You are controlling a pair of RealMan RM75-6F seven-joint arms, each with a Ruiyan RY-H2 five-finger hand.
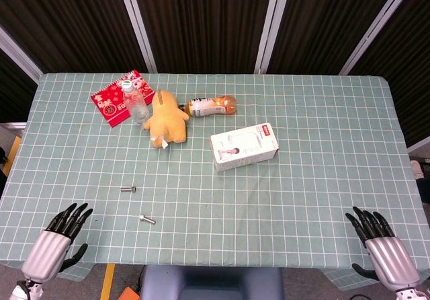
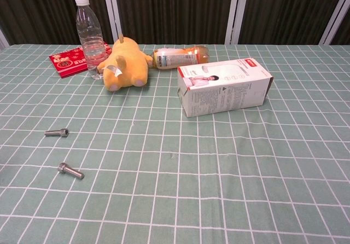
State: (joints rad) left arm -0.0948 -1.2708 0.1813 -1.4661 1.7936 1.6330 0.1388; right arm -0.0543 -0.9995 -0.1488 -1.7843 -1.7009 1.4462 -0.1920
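- Left hand (image 1: pixel 57 241): moves above the near left edge of the table (image 1: pixel 322 179), fingers spread apart and pointing toward the far side, nothing in them. It shows in the head view only.
- Right hand (image 1: pixel 380 245): at the near right edge, fingers likewise apart and empty.
- Nearer bolt (image 1: pixel 147 219): lies flat on the cloth, right of the left hand and apart from its fingertips; the closest item to the near edge.
- Second bolt (image 1: pixel 127 189): lies slightly farther off and to the left of the first, also untouched.
- White carton (image 1: pixel 244 146): lies on its side near the table's middle, well apart from both hands.
- Far left group: yellow plush toy (image 1: pixel 166 118) lying down, clear water bottle (image 1: pixel 135 101) upright just beside it, orange drink bottle (image 1: pixel 211 106) on its side, red packet (image 1: pixel 117 97) flat under the water bottle's side.
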